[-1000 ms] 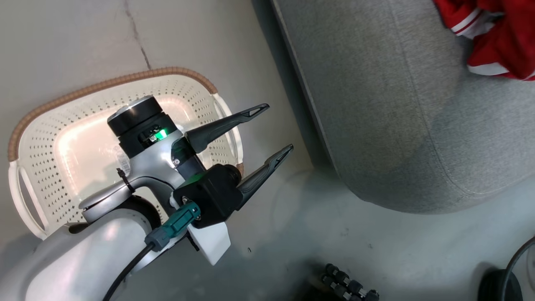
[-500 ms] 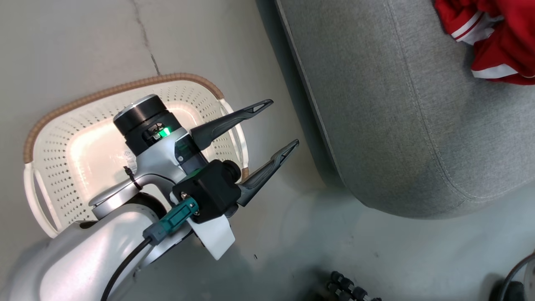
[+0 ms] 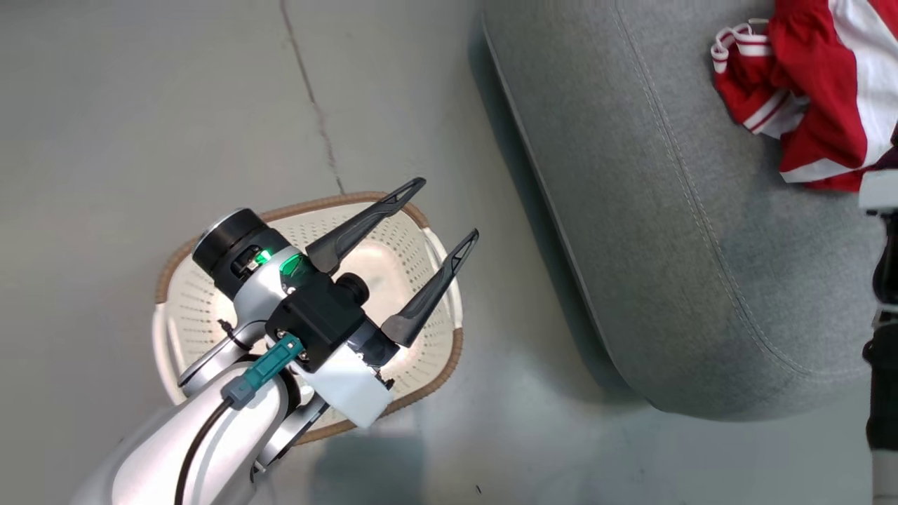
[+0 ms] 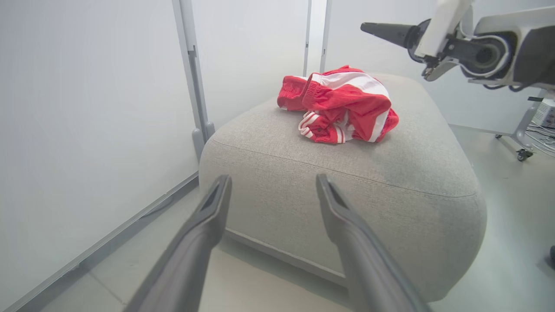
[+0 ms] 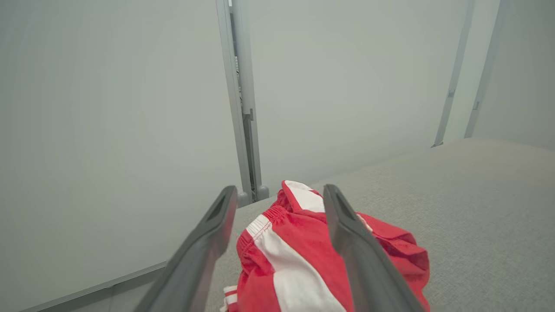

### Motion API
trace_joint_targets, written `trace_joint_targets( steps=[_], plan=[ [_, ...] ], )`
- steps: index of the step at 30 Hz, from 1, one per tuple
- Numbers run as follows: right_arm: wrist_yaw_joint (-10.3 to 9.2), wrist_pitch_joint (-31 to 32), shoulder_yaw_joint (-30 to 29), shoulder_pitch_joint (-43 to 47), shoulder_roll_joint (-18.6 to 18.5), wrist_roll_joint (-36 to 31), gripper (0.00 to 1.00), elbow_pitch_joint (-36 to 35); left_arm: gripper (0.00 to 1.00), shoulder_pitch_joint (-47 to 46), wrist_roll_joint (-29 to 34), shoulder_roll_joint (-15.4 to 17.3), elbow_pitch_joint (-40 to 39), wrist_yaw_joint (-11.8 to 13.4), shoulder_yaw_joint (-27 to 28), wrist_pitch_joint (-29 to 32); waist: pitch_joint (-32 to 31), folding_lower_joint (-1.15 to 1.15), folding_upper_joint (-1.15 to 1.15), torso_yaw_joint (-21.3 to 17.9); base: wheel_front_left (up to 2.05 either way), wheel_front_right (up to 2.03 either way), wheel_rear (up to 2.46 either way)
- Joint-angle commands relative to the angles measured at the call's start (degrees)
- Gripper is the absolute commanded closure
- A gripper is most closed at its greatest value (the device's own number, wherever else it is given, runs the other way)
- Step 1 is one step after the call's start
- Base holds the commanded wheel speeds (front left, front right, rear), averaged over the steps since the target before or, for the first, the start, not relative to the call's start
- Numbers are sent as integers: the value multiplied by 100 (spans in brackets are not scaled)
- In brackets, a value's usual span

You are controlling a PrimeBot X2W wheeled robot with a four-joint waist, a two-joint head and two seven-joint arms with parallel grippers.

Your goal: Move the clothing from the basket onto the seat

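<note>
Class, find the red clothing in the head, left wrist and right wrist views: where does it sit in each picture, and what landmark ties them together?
Head view: clothing, top right.
Left wrist view: clothing, above centre.
Right wrist view: clothing, bottom centre.
Shared landmark: the grey seat it lies on.

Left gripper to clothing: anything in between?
Left wrist view: between the open left gripper and the clothing lies bare seat fabric, front side then top, nothing else.
</note>
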Motion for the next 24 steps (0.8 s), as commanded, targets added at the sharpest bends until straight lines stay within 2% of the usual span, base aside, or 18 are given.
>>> trace_joint_targets(
  steps=[1, 9, 12, 24],
  plan=[
    [12, -14, 26, 140, 11, -46, 0, -140, 0, 50, -20, -1, 34, 53, 46, -61, -279, 0, 0, 262, 0, 0, 0],
    [12, -14, 531, 1112, 249, -329, 0, -1002, 0, 434, -331, -174, 336, 409, 316, -482, -826, 0, 0, 801, 0, 0, 0],
    [12, -14, 760, 1558, 337, -472, 0, -1435, 0, 657, -490, -319, 509, 604, 452, -641, -1089, 0, 0, 1134, 0, 0, 0],
    [9, 36, 1332, 2525, 389, -564, 0, -1679, 0, 1616, -984, -591, 773, 1184, 1201, -887, -1861, 0, 0, 1688, 0, 0, 0]
  ],
)
